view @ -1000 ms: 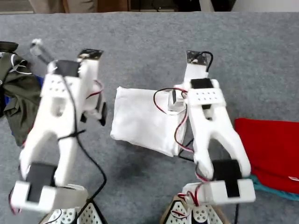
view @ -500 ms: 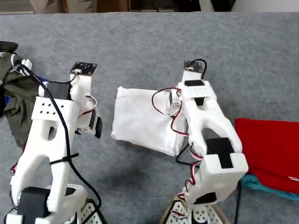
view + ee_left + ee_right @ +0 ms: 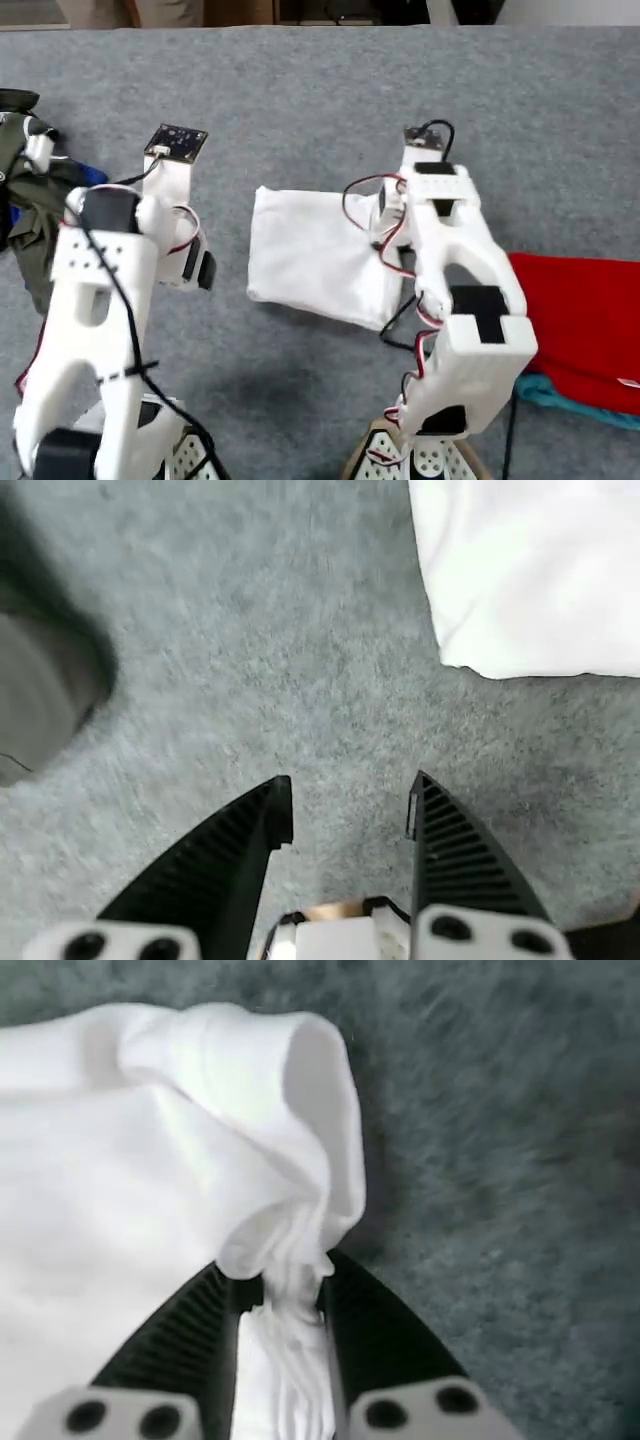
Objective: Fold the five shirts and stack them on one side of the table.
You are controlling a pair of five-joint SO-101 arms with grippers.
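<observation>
The right gripper (image 3: 281,1282) is clamped on a bunched edge of the folded white fabric shirt (image 3: 305,255) at the middle of the grey carpeted table (image 3: 300,90). The left gripper (image 3: 350,788) hangs beside the shirt, its jaws apart.

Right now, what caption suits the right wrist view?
Right gripper pinches a bunched edge of the white fabric shirt over the grey table.

You can pass over bare bench (image 3: 330,90) beyond both arms and between the dark clothes (image 3: 35,215) and white shirt (image 3: 305,260); the red shirt (image 3: 580,310) blocks the right edge.
</observation>
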